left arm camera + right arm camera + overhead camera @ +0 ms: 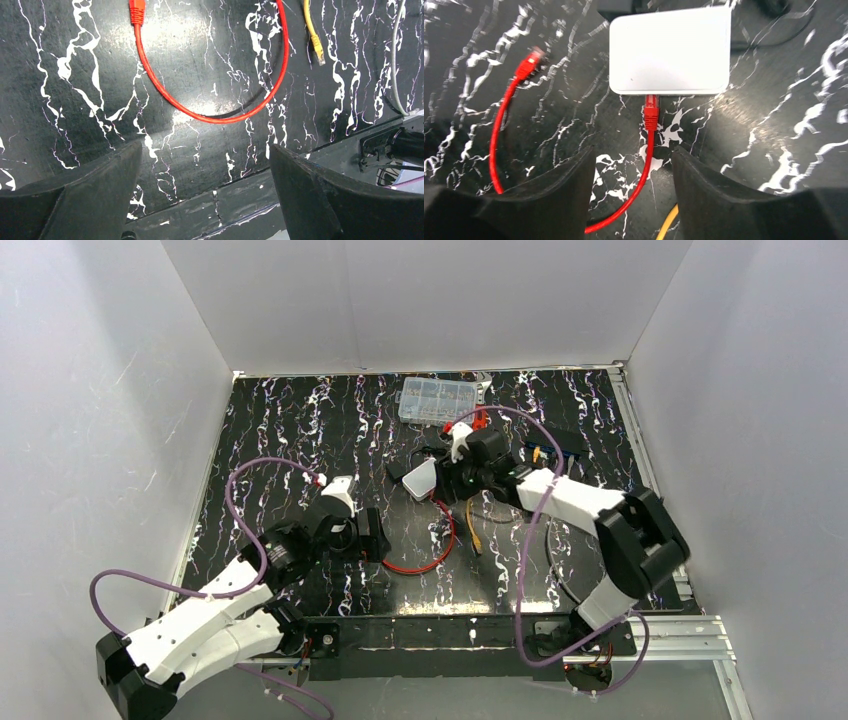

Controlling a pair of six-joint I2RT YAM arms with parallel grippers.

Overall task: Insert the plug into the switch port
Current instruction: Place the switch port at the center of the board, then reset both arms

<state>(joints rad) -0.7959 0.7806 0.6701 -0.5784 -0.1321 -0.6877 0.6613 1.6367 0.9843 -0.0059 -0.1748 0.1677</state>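
Two arms work over a black marbled table (300,430), and neither holds anything. The right gripper (633,157) hangs with its jaws parted just short of a white-grey box (669,50) at mid-table. A red cable (646,165) runs between the fingers without touching them, and its red connector (651,112) is seated in the box's edge facing the gripper. The cable's other red end (529,62) lies loose nearby. The left gripper (207,165), spread wide and empty, hovers over the near left of the table, just left of the red cable's loop. Another plug (318,55), a clear tip on a thin orange cable (474,530), lies free on the table on the near side of the right gripper and just right of the red loop, touched by neither gripper. A black device (562,443) sits at the far right, beyond the right arm and well apart from the plug; the switch is the white-grey box, and the red plug is seated in its port. A clear organiser box (437,400) rests at the far edge.
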